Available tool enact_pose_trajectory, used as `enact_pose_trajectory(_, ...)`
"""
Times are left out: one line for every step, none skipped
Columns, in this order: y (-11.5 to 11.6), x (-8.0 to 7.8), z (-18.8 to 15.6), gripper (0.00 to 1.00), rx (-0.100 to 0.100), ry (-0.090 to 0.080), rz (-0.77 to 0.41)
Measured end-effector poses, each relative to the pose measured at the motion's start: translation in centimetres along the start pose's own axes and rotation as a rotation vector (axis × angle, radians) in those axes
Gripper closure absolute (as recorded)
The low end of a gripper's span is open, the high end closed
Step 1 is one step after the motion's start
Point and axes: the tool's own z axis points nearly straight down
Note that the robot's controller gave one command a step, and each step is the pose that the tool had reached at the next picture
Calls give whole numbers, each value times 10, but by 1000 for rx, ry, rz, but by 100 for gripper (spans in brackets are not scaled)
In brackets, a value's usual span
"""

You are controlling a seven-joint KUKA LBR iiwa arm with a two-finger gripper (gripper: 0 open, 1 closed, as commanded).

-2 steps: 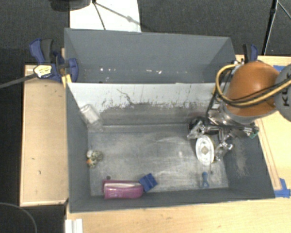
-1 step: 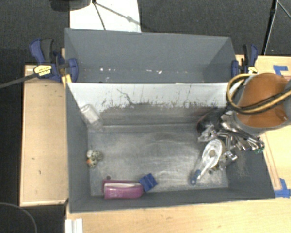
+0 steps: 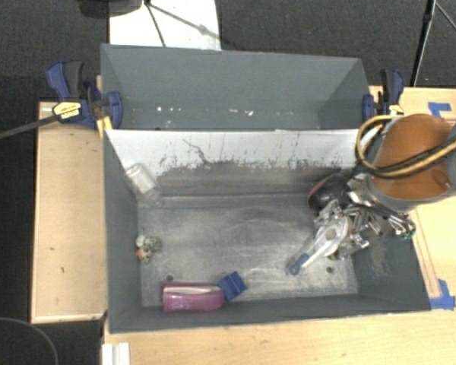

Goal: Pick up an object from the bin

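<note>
- The tool (image 3: 304, 260) slants down to the floor of the bin (image 3: 235, 234), well to the right of the pink oblong container (image 3: 191, 297) and a little farther from the near wall than it. The slant seems to follow from the arm coming in over the right rim and reaching inward.
- Whether the tool is wide or narrow I cannot tell; it reads as one silvery prong from this angle.
- A small bluish bit (image 3: 295, 266) sits at its tip, on the side facing the pink container. It may be a loose thing or part of the tool; I cannot say which, and nothing can be seen in its grip.
- The pink container lies flat on its side along the near wall, likely where it slid to rest. A blue piece (image 3: 232, 284) touches its right end.
- That corner spot probably leaves little room to close round either.
- A small speckled lump (image 3: 146, 245) lies alone beyond the pink container's left end, up against the foot of the left wall.
- A clear plastic cup (image 3: 140, 179) lies tipped farther beyond it, against the sloped far wall.
- A dark reddish round thing (image 3: 319, 191) lies far right of the pink container, partly hidden by the wrist.
- By my reading the pick is not yet made.
</note>
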Motion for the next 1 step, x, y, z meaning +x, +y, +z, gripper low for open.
enact_pose_trajectory(-1,-3,-72,100,2,1,4)
